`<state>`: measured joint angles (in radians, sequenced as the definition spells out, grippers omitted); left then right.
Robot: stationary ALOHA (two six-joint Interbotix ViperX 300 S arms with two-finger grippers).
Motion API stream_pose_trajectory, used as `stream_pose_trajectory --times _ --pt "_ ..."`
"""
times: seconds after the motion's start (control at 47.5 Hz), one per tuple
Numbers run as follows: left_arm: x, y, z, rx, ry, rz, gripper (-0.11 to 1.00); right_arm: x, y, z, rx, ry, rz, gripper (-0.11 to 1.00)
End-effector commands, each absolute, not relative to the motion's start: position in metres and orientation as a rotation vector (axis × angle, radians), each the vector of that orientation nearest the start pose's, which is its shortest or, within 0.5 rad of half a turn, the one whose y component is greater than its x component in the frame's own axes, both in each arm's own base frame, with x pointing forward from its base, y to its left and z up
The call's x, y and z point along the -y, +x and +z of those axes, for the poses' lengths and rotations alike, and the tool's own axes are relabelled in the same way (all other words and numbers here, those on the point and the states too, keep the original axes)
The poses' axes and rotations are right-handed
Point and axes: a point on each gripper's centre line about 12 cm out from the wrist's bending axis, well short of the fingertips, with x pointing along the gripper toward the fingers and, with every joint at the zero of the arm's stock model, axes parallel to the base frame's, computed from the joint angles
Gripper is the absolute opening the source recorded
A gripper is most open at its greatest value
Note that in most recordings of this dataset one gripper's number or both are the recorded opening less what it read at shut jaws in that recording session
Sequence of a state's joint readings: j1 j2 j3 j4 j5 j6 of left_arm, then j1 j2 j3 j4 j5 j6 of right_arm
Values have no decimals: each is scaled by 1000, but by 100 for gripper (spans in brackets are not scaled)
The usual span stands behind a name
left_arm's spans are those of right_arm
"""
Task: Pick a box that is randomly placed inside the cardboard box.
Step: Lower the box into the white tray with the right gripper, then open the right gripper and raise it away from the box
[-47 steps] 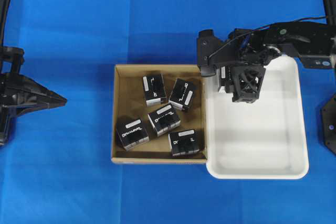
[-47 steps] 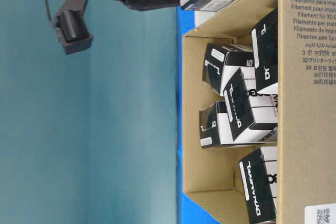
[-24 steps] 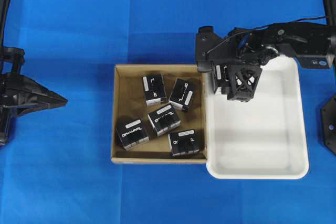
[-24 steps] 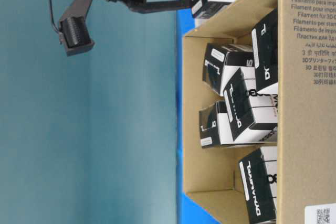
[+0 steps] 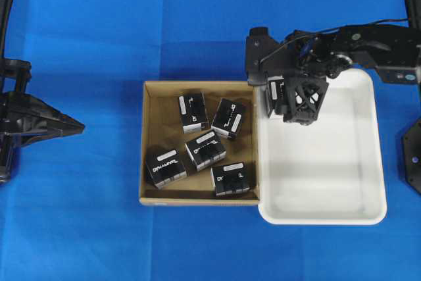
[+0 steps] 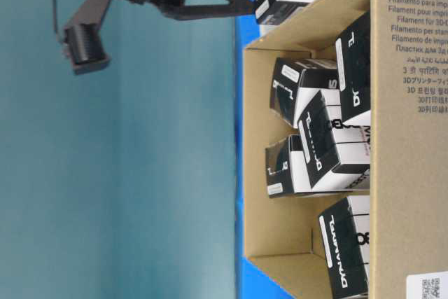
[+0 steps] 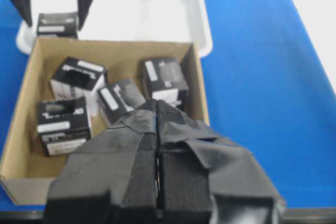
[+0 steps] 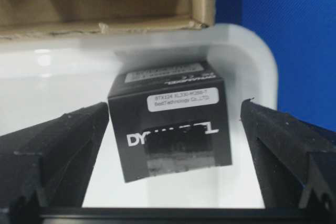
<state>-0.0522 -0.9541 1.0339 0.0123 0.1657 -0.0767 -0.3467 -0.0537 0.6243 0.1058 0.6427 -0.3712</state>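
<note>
The white plastic tray is where the step in hand plays out: the right gripper hangs over its corner nearest the cardboard box, fingers spread wide to either side of the box, which sits on the tray floor with clear gaps on both sides (so it looks released, not held). To do this well, I would lift the gripper straight up, so neither finger clips the box, before swinging anywhere.

The tray wall and the carton's edge stand just beside the box. In the carton lie five look-alike boxes, loosely scattered at odd angles. The left gripper is parked well off to the left, its fingers pressed together on nothing.
</note>
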Motion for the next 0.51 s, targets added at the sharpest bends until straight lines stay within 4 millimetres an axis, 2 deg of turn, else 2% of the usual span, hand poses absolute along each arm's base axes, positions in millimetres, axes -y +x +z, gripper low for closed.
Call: stream_pose_trajectory --times 0.0,0.358,0.484 --pt "10 206 304 -228 -58 -42 -6 108 325 181 -1138 -4 -96 99" --pt "10 206 303 -230 -55 -42 -6 101 313 246 -928 20 -170 99" --pt "10 205 303 -231 -57 -39 -6 94 308 262 -866 13 -171 99"
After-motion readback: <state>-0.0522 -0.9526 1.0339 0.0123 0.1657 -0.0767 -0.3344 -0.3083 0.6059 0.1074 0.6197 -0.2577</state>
